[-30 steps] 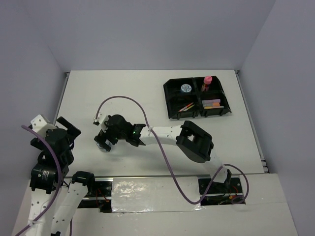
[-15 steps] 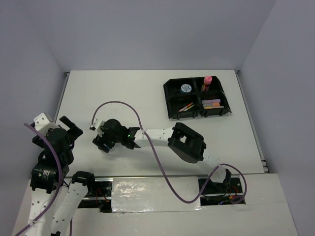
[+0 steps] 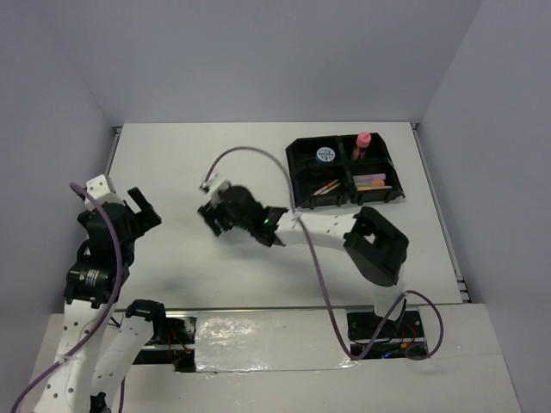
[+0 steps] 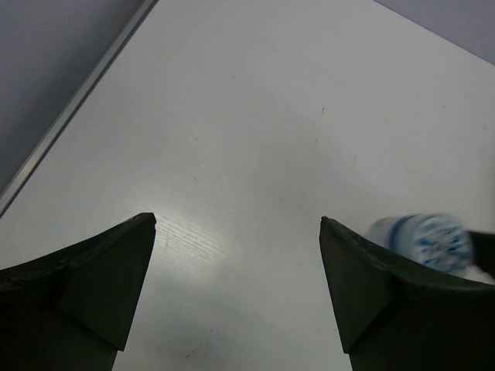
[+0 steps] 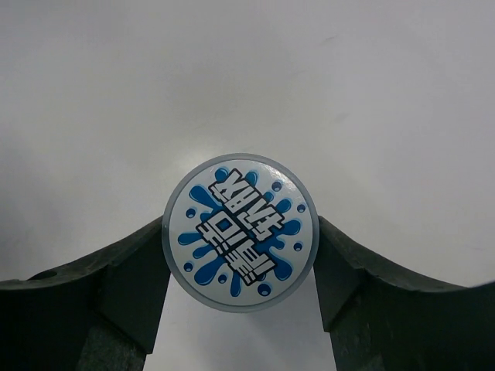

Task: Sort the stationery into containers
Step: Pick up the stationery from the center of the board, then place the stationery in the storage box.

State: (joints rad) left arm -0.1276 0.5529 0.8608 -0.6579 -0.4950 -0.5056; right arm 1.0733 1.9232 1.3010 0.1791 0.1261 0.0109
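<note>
Tape roll [image 5: 240, 232], round, with a blue splash print on its white face, sits clamped in the right gripper [image 5: 240, 224]. That arm's wrist view shows the two dark jaws pressing on the rim from both sides. Behind the roll there is only the white table [image 3: 215, 155], and the roll hangs above it. From above this roll is hidden under the gripper. There we see only that the right arm reaches across to the middle of the table, close to the black tray [image 3: 297, 172] at the far right. The top view alone gives us the content of the tray. A second tape roll [image 3: 325, 155] lies in the far left compartment, and a glue stick [image 3: 362, 143] with a pink cap stands in the far right one. Thin pens [image 3: 325, 187] lie in the near left compartment and short markers [image 3: 371, 182] in the near right. The left gripper [image 4: 236, 224] has its jaws wide apart with nothing between them, over bare table at the left side. Its wrist camera catches the held roll as a blurred blue and white spot behind its right-hand jaw.
</note>
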